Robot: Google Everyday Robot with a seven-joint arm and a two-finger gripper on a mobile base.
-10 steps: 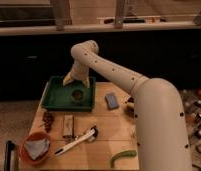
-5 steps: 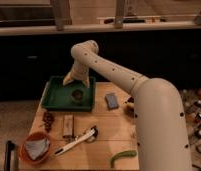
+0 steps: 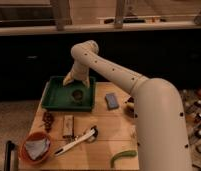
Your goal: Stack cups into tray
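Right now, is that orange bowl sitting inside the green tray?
No, the orange bowl sits at the table's front left corner, apart from the tray, over which the gripper hangs.

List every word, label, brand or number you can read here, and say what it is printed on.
No readable text anywhere.
Green tray, cup in it: no visible markings.
Blue-grey block, brown block, orange bowl: any print too blurred to read.
Claw, over the tray's back edge: no label visible.
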